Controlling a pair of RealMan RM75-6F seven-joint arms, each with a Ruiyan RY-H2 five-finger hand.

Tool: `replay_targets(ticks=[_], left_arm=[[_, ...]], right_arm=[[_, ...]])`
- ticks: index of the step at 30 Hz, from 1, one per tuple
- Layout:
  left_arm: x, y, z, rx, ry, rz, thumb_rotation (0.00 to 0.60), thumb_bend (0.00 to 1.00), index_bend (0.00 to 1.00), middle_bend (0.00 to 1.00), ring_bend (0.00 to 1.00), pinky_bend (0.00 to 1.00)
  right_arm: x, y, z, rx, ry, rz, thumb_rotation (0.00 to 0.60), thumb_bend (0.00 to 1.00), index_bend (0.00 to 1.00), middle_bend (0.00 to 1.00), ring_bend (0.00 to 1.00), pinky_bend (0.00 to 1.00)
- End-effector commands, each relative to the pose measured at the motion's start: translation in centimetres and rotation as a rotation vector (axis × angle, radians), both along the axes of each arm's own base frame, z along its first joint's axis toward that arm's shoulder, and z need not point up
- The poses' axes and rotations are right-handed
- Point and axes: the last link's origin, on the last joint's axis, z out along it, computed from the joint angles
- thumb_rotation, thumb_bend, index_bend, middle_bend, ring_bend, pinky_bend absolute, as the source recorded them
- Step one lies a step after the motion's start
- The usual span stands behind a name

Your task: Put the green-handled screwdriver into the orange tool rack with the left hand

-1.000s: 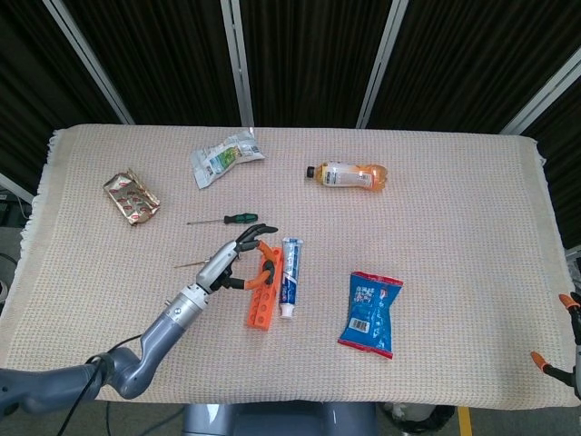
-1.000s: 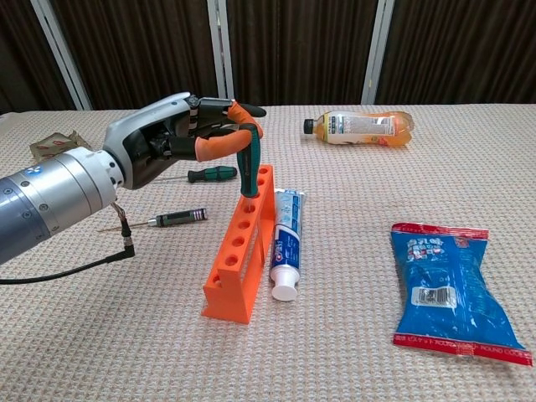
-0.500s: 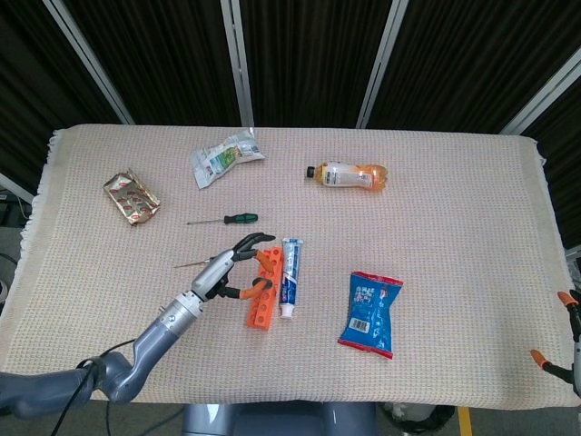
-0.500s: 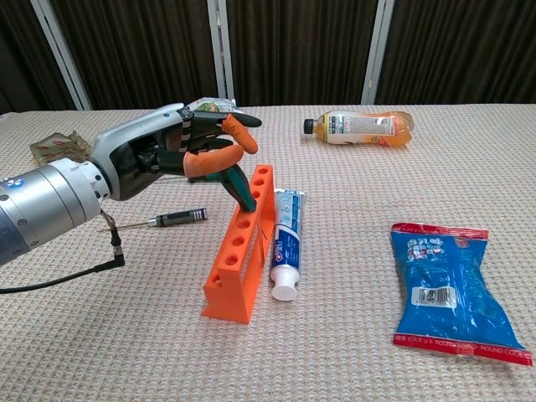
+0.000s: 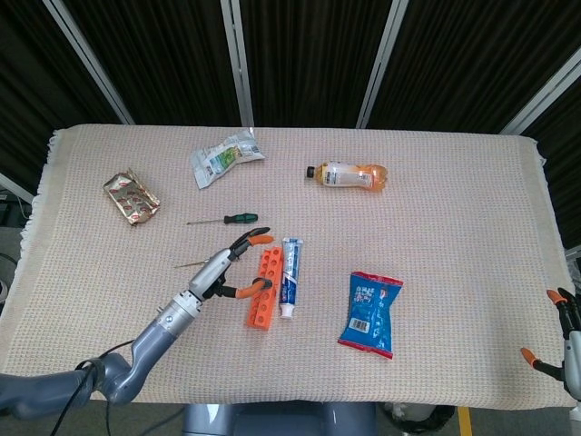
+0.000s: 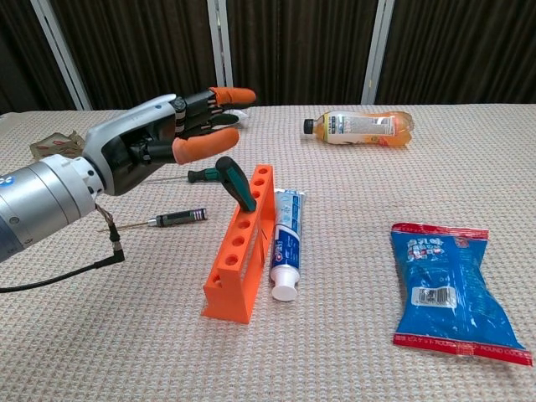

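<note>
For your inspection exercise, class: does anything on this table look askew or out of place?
Yes. The green-handled screwdriver leans at a slant in the orange tool rack rather than standing upright. The left hand hovers beside it with fingers spread, holding nothing.

I am working at what is presenting as a robot test station, not a home or shop. A beige woven cloth (image 5: 454, 182) is covering the table, black curtains (image 5: 309, 54) with pale metal poles (image 5: 238, 59) are closing it off behind, and unrelated goods are lying scattered: drink bottle (image 5: 348, 174), toothpaste tube (image 5: 290, 276), blue snack packet (image 5: 370, 313).
</note>
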Motion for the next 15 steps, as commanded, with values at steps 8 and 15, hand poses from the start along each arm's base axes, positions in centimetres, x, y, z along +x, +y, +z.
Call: replay_targets(ticks=[8,15], left_arm=[[0.0,-0.6,4.2,0.117,-0.051,-0.022,0.323,0.25,0.08,0.00,0.00,0.00],[-2.5,-2.2,9.5,0.401,0.222,0.062,0.334,0.38,0.33,0.05,0.00,0.00]], right_arm=[[0.2,0.1,0.0,0.001,0.002,0.004,0.600,0.00,0.12,0.08,0.00,0.01],[0.6,-0.3,0.2,0.009,0.019,0.015,0.600,0.00,0.12,0.09,0.00,0.01]])
